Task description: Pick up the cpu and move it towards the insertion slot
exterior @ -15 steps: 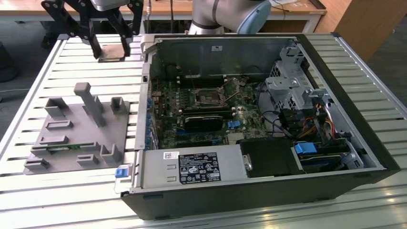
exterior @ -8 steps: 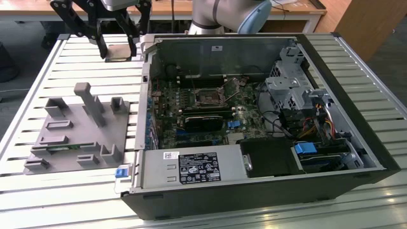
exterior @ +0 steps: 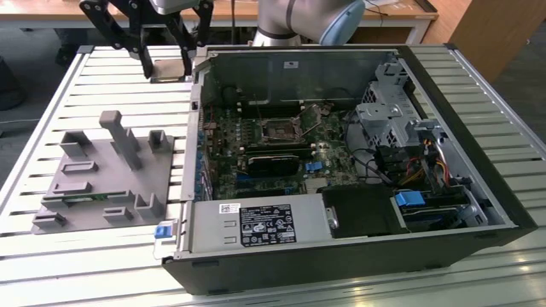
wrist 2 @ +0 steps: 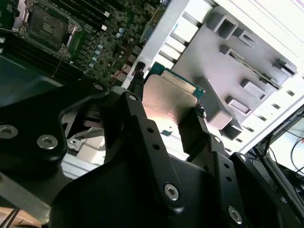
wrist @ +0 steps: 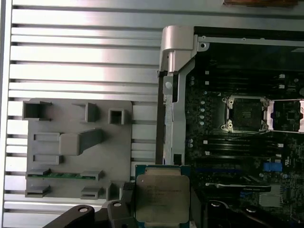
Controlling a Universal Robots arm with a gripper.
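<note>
The small flat square cpu with a silvery metal top and green edge (wrist: 162, 197) (wrist 2: 171, 99) is gripped between the fingers of the black gripper (wrist 2: 166, 110) (exterior: 169, 71) and held in the air. In the exterior view, the gripper is seen at eleven o'clock, above the slatted metal table (exterior: 477, 89) just outside the open black computer case (exterior: 341, 268). The square silver-framed insertion slot with a dark centre (exterior: 279, 130) (wrist: 246, 113) is seen well apart from the cpu, on the green motherboard (exterior: 341, 160), and the grey plastic fixture (exterior: 102, 173) is seen at nine o'clock.

Slatted metal table (exterior: 477, 83), wooden desk (exterior: 401, 9) w/ white legs behind, grey floor (exterior: 34, 45)
</note>
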